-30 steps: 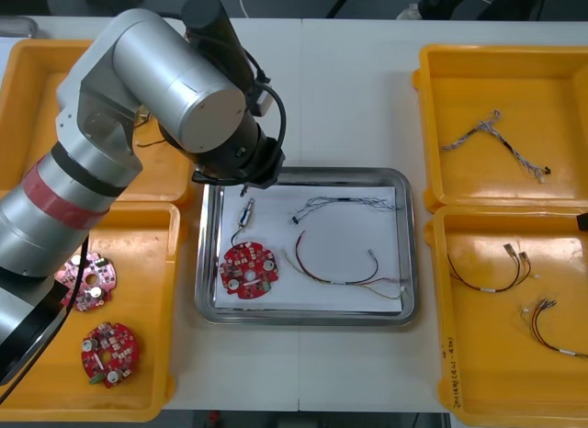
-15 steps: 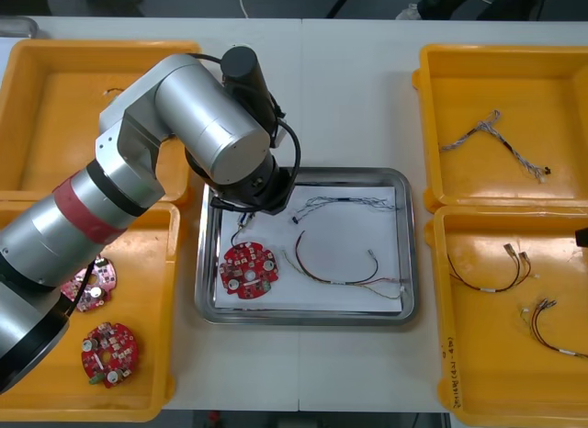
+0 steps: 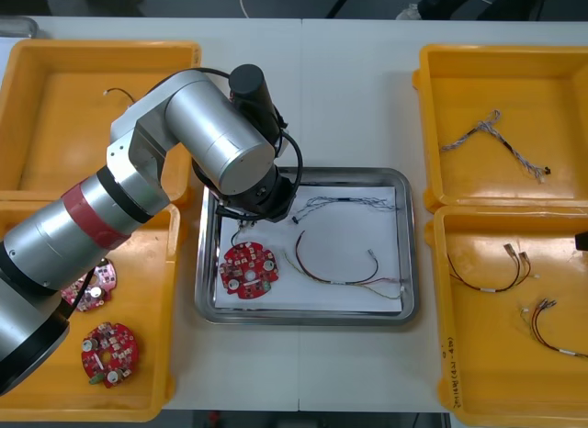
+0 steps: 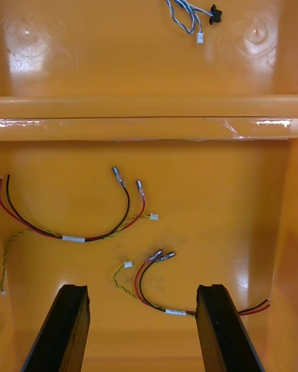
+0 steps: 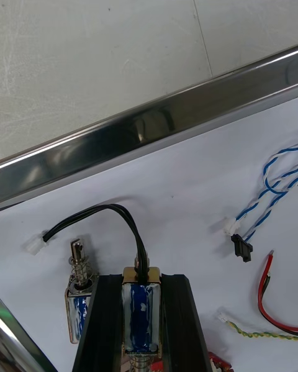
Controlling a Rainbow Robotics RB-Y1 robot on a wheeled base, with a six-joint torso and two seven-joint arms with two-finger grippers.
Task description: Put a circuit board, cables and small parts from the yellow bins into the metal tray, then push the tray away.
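My left arm (image 3: 220, 152) reaches over the far-left corner of the metal tray (image 3: 407, 253). In the left wrist view, my left gripper (image 5: 141, 282) is shut on a small metal part (image 5: 141, 310) with a blue wrap and a black cable (image 5: 99, 215), just above the tray's white inside. A second small metal part (image 5: 77, 297) lies right beside one finger. In the tray lie a red circuit board (image 3: 247, 270), a blue and white cable (image 3: 344, 203) and a red and yellow cable (image 3: 340, 267). My right gripper (image 4: 141, 328) hangs open over red and black cables (image 4: 74, 235) in the near-right yellow bin (image 3: 441, 373).
The near-left bin (image 3: 147, 391) holds more circuit boards (image 3: 108, 348). A blue and white cable (image 3: 496, 139) lies in the far-right bin (image 3: 432, 107). The tray's shiny rim (image 5: 155, 136) stands just beyond my left fingers. Bare table lies beyond the tray.
My left arm has swung right and down over the tray's far-left corner, covering the small part that lay there. The right arm has moved a little toward the near side.
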